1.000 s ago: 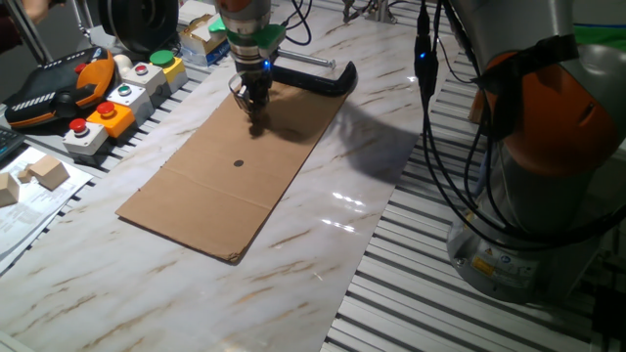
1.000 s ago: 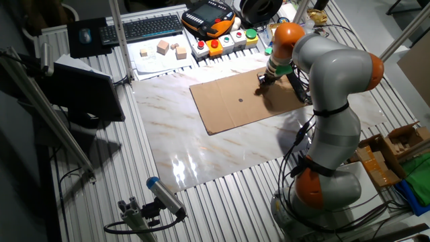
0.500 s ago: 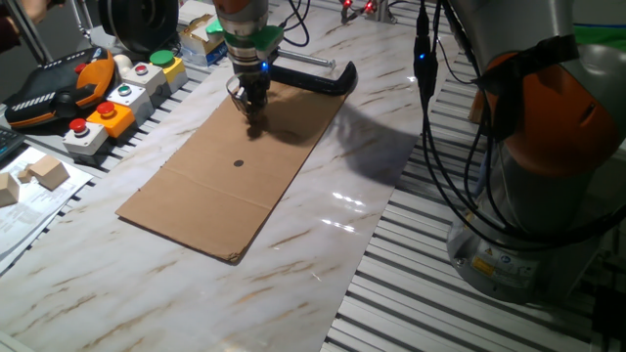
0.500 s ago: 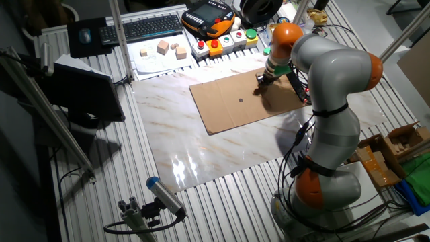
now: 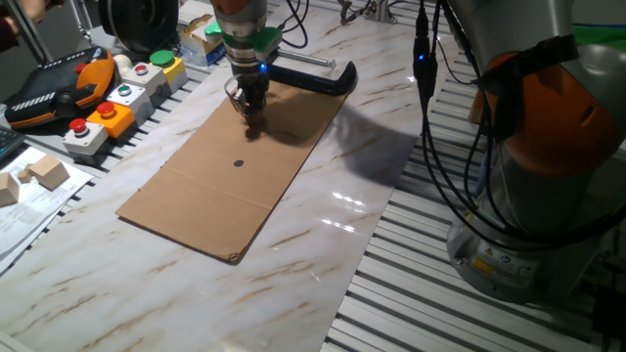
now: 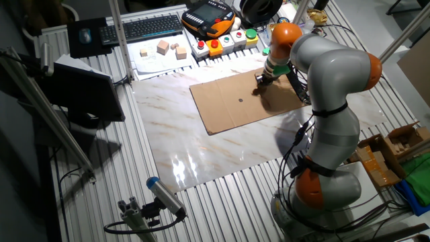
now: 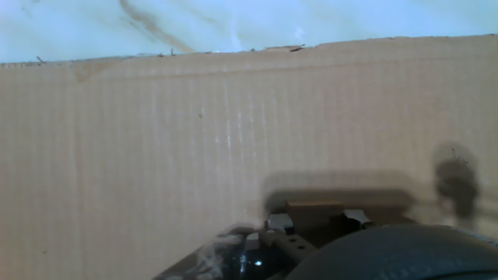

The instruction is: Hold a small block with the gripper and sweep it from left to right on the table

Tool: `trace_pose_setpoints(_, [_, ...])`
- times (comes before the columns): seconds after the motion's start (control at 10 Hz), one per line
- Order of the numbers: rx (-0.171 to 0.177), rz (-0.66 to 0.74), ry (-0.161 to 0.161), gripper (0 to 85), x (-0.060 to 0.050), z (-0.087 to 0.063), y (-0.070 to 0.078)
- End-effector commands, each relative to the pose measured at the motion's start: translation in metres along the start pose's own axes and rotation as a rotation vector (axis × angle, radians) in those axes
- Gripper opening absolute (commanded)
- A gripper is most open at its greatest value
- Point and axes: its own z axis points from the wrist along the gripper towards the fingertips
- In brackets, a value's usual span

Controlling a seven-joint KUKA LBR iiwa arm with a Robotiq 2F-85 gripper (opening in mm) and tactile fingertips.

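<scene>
Currently, the small block (image 7: 313,210) is clamped between the jaws of the gripper (image 5: 252,110), just above the cardboard sheet (image 5: 225,181). The C-clamp (image 5: 313,78) is seen at 2 o'clock of it, on the table (image 5: 323,254).

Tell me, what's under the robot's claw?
The flat brown cardboard sheet lies under the claw, on the marble table. A small block shows between the fingers. It does not touch the cardboard.

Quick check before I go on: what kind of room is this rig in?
Likely a robotics lab bench: a button box and teach pendant by the cardboard sheet, a keyboard nearby.
</scene>
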Motion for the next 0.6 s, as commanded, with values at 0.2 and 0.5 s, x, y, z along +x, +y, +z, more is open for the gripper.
trace_pose_setpoints(0.2, [-0.005,0.002,0.003,0.7,-0.0010,-0.0003,0.0035])
trace_pose_setpoints(0.5, [-0.005,0.002,0.006,0.7,-0.0020,-0.0015,0.0063])
